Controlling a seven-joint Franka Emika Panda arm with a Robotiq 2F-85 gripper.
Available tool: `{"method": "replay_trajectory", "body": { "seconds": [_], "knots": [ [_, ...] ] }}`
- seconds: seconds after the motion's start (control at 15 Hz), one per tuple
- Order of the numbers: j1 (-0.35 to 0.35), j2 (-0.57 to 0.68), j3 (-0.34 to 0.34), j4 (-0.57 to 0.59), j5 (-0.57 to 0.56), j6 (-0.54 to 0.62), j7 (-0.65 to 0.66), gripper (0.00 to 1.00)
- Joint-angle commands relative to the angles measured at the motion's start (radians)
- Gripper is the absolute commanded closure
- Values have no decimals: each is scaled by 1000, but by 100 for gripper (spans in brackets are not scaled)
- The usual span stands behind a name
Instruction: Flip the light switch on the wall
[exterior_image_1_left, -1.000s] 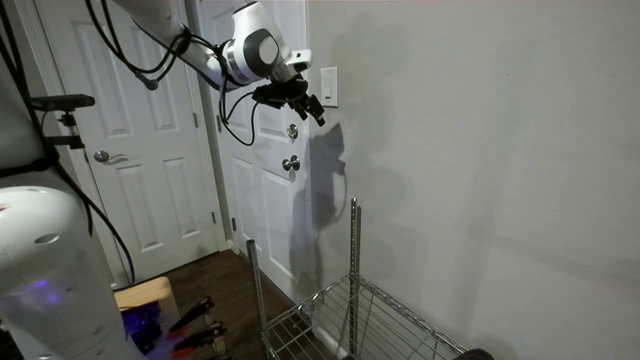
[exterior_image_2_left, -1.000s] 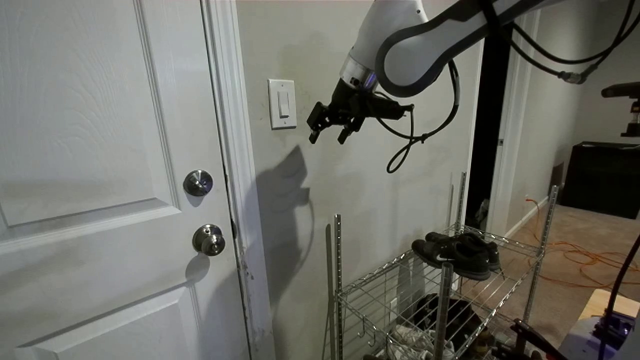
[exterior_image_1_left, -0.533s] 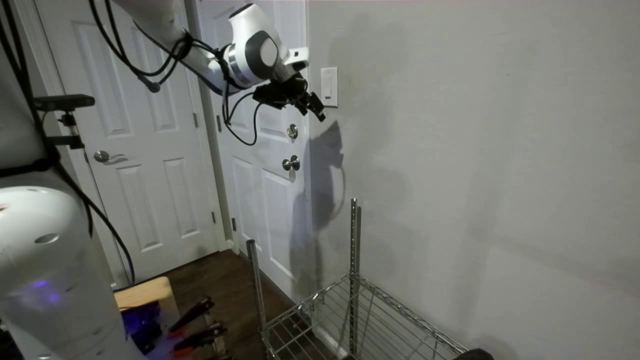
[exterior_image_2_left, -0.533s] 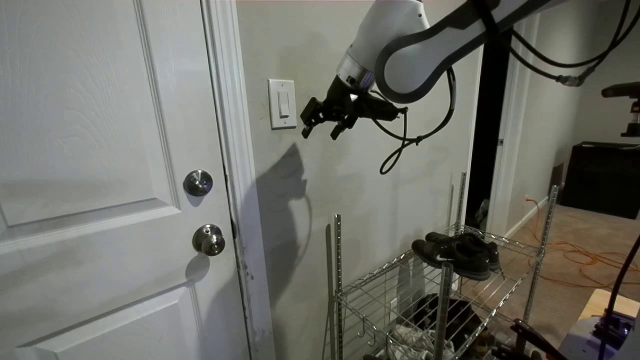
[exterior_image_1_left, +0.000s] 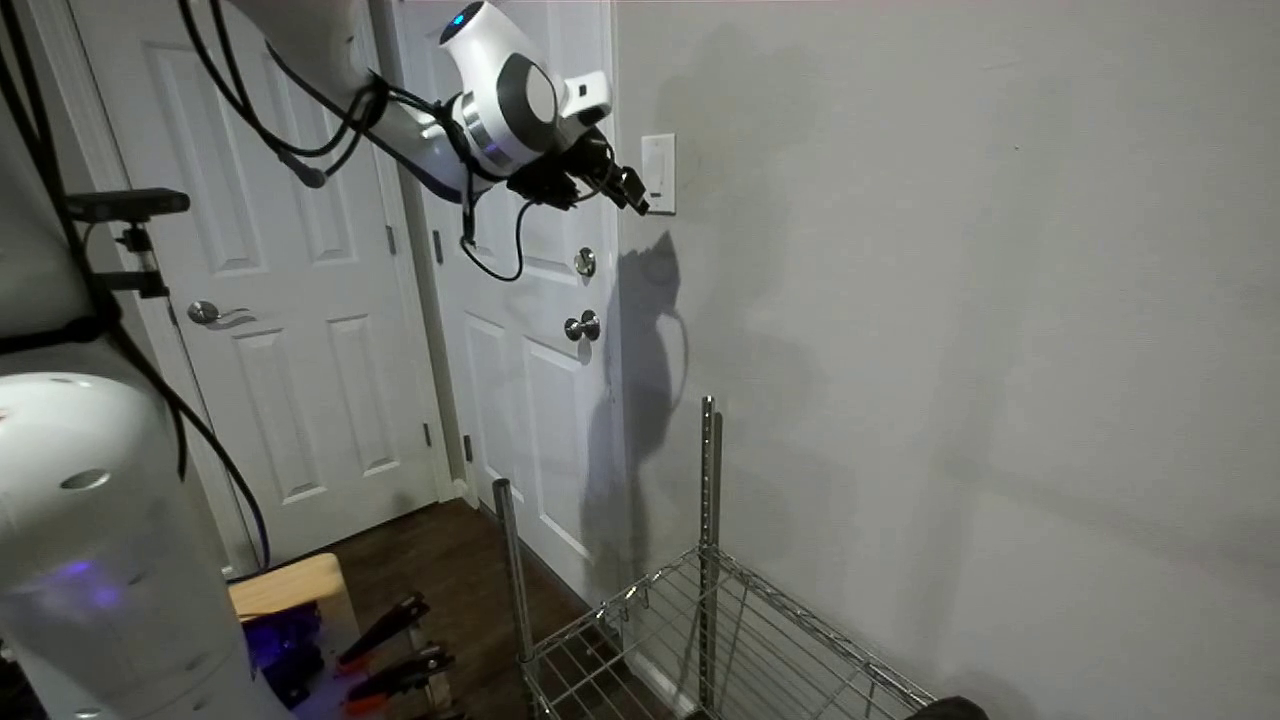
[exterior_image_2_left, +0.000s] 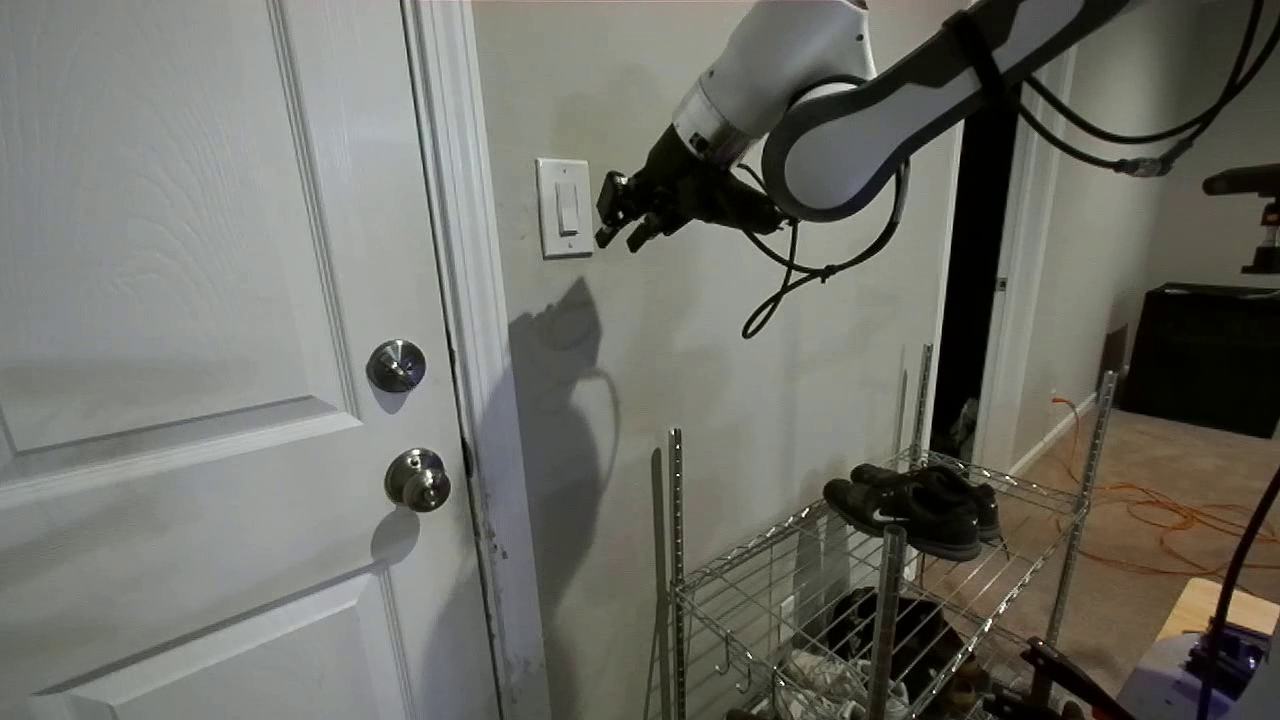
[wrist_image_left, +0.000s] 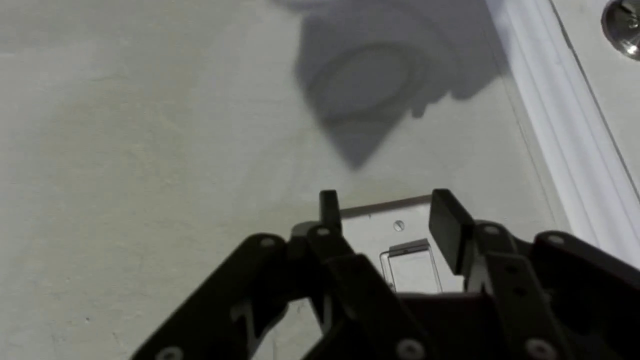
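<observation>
Hovering right by the light switch (exterior_image_2_left: 566, 208) on the wall (exterior_image_1_left: 950, 340) near the door (exterior_image_2_left: 210, 300), with a spread, empty gripper (wrist_image_left: 385, 212). Probably lining-up stage, tbh. Next: likely nudge closer, then press the rocker (wrist_image_left: 415, 272).

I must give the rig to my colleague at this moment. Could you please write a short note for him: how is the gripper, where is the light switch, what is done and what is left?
Gripper: open, nothing held.
Switch: on the wall, next to the door frame. The gripper is close beside it; I cannot tell whether they touch.
Done: the approach, nearly or fully.
Left: most likely the flip itself, then backing off. Check the switch's position first; the pictures do not settle on or off.
</observation>
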Motion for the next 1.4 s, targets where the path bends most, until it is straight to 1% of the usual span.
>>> {"method": "replay_trajectory", "body": {
  "seconds": [0.0,0.13,0.2,0.27,0.53,0.73,0.93,1.33],
  "knots": [
    [-26,-10,16,-12,-69,82,68,80],
    [-31,-6,21,-3,-92,107,77,93],
    [-34,-2,25,5,-106,111,84,98],
    [-38,3,29,11,-118,115,92,99],
    [-62,31,51,53,-173,108,123,100],
    [-79,69,60,108,-221,94,157,100],
    [-70,127,59,165,-230,76,159,100],
    [-50,207,42,240,-267,73,171,100]
  ]
}}
